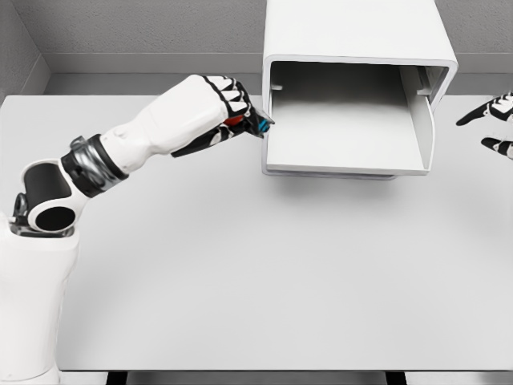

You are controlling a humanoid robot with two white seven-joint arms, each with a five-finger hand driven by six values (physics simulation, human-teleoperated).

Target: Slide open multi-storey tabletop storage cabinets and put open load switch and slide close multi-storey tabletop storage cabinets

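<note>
Closest to you, the white left arm is rising from the lower left and reaching across the table toward the cabinet. Your left robot hand is curling tight around the load switch, a small part showing red and a blue tip between the fingers. The switch is hanging in the air just beside the left edge of the storage cabinet, not yet inside it.

The drawer is standing slid out toward you, its floor bare as far as you can see. So the opening step looks done, and the placing step is the one in hand.

Judging by its size, the switch is probably light and rigid, a hard plastic body that could slip if the fingers loosen. You are gripping it around its middle, which seems the sensible hold, leaving the blue end free to lead into the drawer. Clearing the drawer's left wall before lowering looks like the point to watch.

Your right robot hand is showing only partly at the right edge, fingers spread and holding nothing, near the cabinet's right side.
</note>
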